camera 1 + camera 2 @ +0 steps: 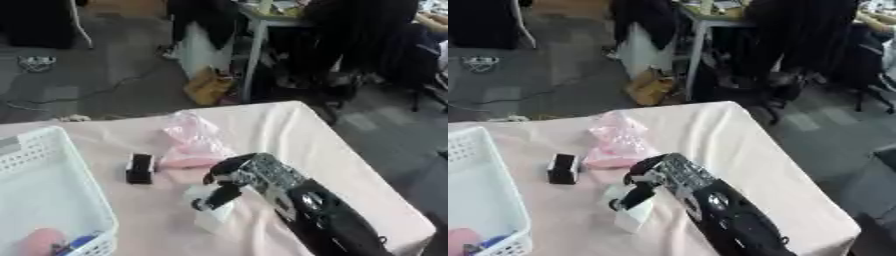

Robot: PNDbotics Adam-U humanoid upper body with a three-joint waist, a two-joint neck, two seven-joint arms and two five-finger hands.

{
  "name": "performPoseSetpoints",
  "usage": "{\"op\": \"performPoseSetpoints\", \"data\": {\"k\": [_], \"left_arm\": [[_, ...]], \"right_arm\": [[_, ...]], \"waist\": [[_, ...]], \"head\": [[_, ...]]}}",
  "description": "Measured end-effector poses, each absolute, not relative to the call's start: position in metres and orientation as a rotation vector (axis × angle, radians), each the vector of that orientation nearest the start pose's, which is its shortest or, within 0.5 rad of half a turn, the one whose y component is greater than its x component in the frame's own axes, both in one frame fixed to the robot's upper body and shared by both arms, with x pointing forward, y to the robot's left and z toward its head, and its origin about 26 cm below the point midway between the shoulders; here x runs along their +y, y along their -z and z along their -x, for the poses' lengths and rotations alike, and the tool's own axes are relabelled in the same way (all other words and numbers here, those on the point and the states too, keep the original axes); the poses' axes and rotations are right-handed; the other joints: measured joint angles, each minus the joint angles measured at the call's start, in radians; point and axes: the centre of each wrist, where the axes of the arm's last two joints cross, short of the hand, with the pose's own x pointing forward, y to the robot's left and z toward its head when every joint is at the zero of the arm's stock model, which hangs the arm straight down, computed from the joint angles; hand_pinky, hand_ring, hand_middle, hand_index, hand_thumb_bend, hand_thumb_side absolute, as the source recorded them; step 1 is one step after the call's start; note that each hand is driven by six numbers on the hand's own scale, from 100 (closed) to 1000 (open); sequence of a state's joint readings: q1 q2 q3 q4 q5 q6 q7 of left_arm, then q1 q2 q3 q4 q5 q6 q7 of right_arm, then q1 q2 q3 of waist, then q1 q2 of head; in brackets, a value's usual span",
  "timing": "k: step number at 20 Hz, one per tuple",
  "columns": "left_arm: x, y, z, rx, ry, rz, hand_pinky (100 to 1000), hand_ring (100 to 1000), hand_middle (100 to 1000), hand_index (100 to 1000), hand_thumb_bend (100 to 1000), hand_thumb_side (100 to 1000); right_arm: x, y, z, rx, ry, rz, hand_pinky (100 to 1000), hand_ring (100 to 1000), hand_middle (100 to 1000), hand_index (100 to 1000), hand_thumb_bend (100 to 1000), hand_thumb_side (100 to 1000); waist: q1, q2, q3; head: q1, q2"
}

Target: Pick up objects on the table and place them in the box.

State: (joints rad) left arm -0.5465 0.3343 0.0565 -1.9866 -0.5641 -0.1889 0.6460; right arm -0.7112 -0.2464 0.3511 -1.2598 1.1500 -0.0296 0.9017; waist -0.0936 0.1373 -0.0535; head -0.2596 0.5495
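Box (52, 200): white basket at worktop's left; a pink thing and a blue thing already inside.
Right hand (234, 181): fingers open over small white block (213, 216) near the front edge.
Left: black item (139, 168), pink bag (194, 142) on worktop (289, 130).
Progress: judged partway.

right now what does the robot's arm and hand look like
Only the right arm shows, coming in from the lower right: a bulky glossy black shell with a round silver joint. At the wrist sits a silver-grey speckled section. The right hand beyond it is black with dark fingers. No cables or markings can be made out.
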Motion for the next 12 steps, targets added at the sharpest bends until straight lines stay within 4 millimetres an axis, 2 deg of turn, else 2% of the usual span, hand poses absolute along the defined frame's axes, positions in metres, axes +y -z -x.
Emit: {"op": "performPoseSetpoints", "data": {"k": [12], "left_arm": [[0.25,-0.276,-0.314,3.048,0.184,1.095,862,947,826,868,100,814]], "right_arm": [[-0.154,-0.117,-0.417,-0.869,-1.976,0.578,940,1000,906,946,407,1000]], "waist": [[0.0,0.004,0.005]], "head": [[0.0,0.0]]}}
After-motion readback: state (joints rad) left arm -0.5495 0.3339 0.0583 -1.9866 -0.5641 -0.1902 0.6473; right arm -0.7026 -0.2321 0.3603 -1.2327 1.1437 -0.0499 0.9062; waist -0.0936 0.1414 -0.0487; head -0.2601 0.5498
